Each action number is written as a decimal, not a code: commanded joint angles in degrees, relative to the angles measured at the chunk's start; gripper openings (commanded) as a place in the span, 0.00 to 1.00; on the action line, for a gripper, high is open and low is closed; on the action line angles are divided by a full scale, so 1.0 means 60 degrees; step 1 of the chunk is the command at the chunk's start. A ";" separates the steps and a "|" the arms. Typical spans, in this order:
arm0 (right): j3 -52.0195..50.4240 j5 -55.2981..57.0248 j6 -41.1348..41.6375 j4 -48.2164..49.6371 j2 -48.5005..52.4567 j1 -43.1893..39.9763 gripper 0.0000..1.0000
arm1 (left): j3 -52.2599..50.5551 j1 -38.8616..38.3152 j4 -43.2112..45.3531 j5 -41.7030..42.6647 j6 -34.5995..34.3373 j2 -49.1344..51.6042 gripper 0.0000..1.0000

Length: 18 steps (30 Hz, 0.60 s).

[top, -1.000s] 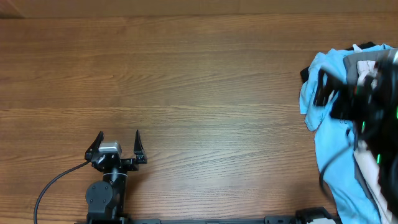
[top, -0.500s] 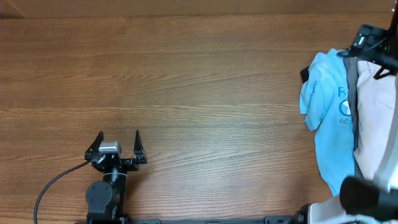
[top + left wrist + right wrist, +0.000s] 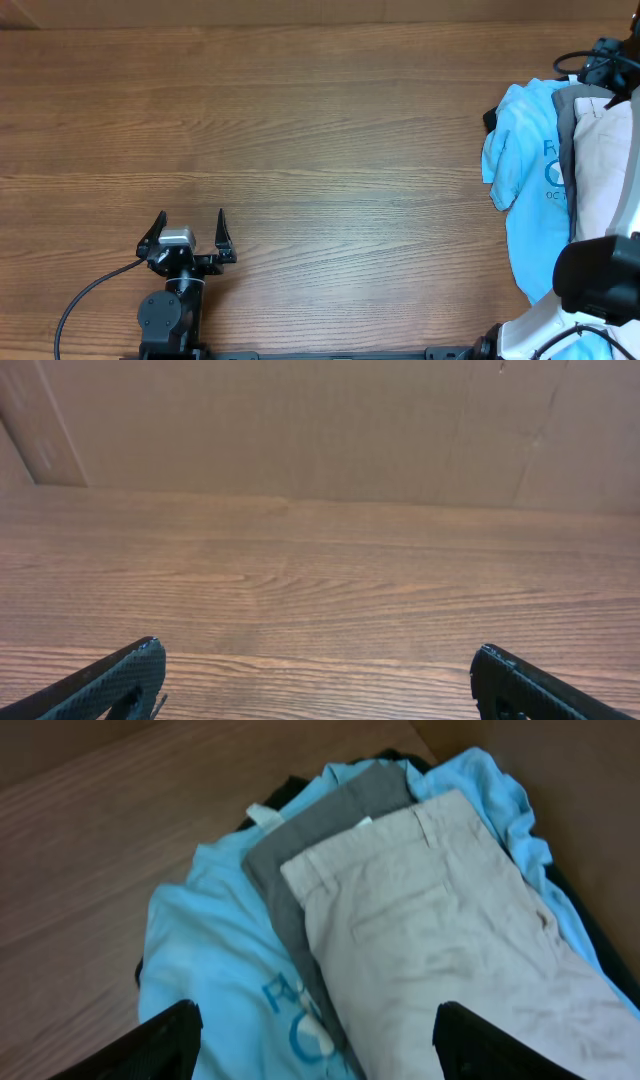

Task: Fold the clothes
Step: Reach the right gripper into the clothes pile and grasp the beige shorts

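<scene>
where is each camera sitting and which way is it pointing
overhead: above the table, looking straight down; shows the left gripper and right arm.
left wrist: low over bare wood, facing a brown wall; left fingertips at the bottom corners.
right wrist: looking down from above on khaki shorts, grey garment, blue T-shirt; right fingertips below.
shared: overhead and right wrist both see the shorts and T-shirt.

Soft, even, warm light covers the wooden counter (image 3: 300,120), with only faint shadows. The overhead view is sharp; the right wrist view looks dimmer and slightly soft.
</scene>
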 commanded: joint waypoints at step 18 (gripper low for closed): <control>-0.2353 -0.0761 -0.2506 0.3690 0.2579 -0.1137 0.82 | -0.0036 -0.0051 0.0033 0.0076 0.0178 -0.0095 1.00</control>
